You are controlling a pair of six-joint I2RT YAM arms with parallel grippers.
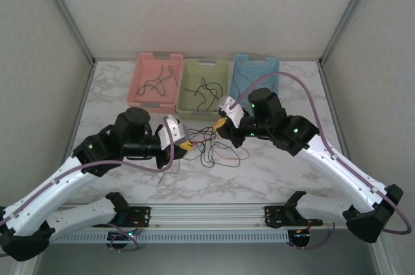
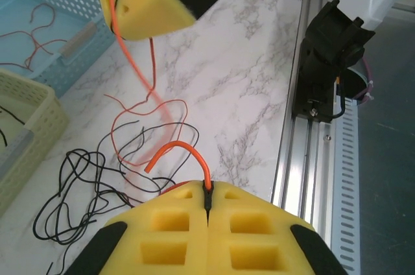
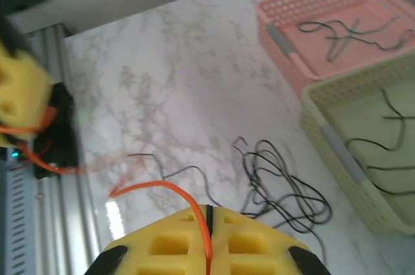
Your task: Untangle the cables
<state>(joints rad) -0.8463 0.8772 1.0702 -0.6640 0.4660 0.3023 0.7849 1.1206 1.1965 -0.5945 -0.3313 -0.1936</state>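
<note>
left gripper is pinched shut on an orange cable; right gripper clamps the same strand (one wire, two grips). pulling apart fast could cinch the black tangle on the table, or slip the pads. pink basket and green basket hold dark cables, blue basket reddish ones.

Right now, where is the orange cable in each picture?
Top external: the orange cable lies just below centre.
Left wrist: the orange cable runs up the centre-left.
Right wrist: the orange cable arcs at bottom centre.
Shared landmark: the yellow-green basket.
</note>
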